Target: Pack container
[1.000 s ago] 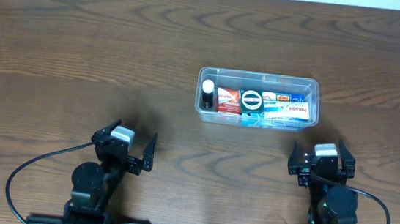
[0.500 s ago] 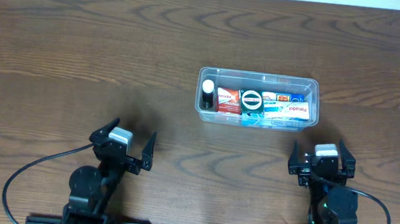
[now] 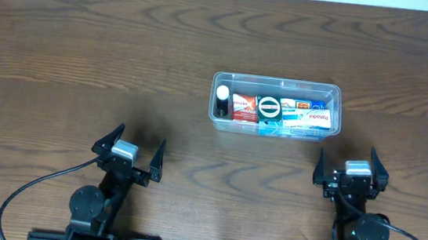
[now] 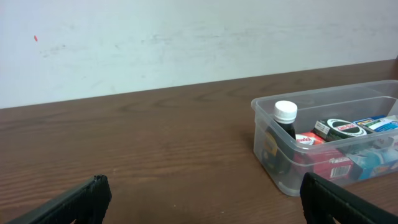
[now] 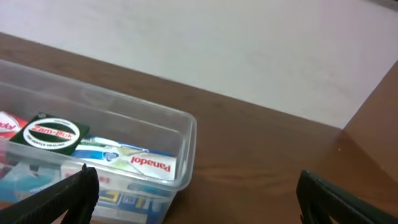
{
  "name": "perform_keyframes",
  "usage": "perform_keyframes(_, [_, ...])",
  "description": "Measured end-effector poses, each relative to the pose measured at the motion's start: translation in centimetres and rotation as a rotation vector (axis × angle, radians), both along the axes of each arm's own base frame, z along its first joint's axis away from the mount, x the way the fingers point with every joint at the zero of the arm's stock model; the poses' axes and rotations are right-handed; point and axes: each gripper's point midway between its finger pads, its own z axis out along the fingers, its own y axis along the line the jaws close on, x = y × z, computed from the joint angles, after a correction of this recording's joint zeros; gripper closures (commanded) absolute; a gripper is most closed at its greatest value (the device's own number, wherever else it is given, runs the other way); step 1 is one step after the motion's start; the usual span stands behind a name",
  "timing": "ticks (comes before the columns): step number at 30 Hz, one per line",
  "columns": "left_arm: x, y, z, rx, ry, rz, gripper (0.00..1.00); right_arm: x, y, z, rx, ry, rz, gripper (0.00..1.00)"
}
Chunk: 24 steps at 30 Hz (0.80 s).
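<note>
Container, right of centre, looks light, stiff and slippery, so grip its rim; both your jaws stand open.

Container partly outside both wrist views

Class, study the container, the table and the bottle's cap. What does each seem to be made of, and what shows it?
The container looks like clear, glossy plastic: its contents show through the walls. The table looks like brown wood or wood-look laminate, with grain lines across it. The cap is white, smooth and opaque, probably plastic.
</note>
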Motion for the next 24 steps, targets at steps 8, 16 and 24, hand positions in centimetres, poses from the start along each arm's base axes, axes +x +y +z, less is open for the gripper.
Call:
perform_keyframes(8, [0.04, 0.15, 0.0, 0.0, 0.0, 0.006, 0.02, -0.01, 0.0, 0.03, 0.0, -0.001, 0.0, 0.01])
perform_keyframes(16, [0.19, 0.81, 0.0, 0.0, 0.0, 0.034, 0.02, -0.01, 0.0, 0.03, 0.0, -0.001, 0.0, 0.01])
perform_keyframes(24, [0.19, 0.81, 0.01, 0.0, 0.0, 0.034, 0.02, -0.01, 0.0, 0.04, 0.0, -0.002, 0.0, 0.01])
